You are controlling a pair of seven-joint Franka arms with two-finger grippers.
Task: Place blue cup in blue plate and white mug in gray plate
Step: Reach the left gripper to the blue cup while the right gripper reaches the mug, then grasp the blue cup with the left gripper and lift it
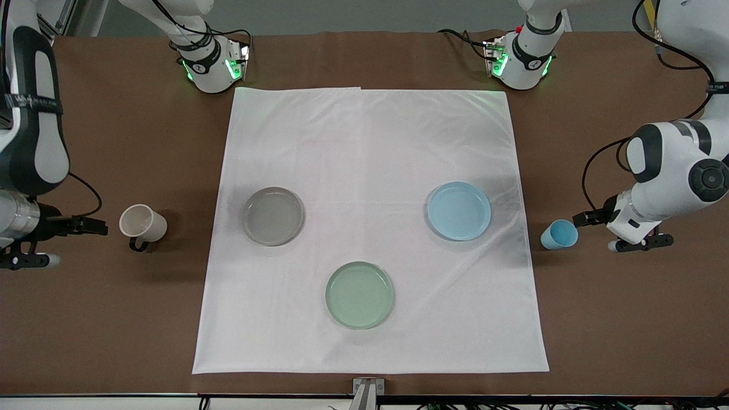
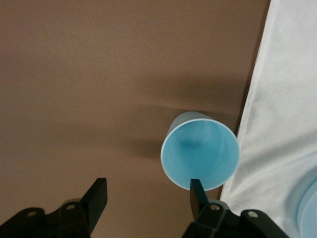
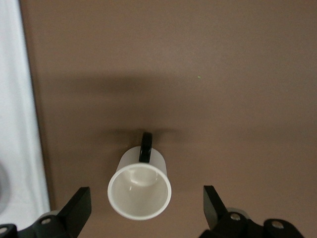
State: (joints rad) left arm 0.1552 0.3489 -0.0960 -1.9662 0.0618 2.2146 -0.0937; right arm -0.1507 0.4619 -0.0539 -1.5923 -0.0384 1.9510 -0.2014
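The blue cup (image 1: pixel 558 234) stands upright on the brown table just off the cloth, at the left arm's end. My left gripper (image 1: pixel 589 219) is open beside it. In the left wrist view the cup (image 2: pixel 200 151) sits by one finger (image 2: pixel 197 191), off the middle of the open gripper (image 2: pixel 148 191). The white mug (image 1: pixel 143 222) stands upright at the right arm's end, its black handle toward the front camera. My right gripper (image 1: pixel 91 226) is open beside it. In the right wrist view the mug (image 3: pixel 139 188) sits between the fingers of the open gripper (image 3: pixel 146 196). The blue plate (image 1: pixel 459 210) and gray plate (image 1: pixel 273 216) are bare.
A white cloth (image 1: pixel 370 148) covers the table's middle and bears the plates. A pale green plate (image 1: pixel 359 294) lies on it nearer the front camera. The cloth's edge (image 2: pixel 287 99) and the blue plate's rim (image 2: pixel 309 208) show in the left wrist view.
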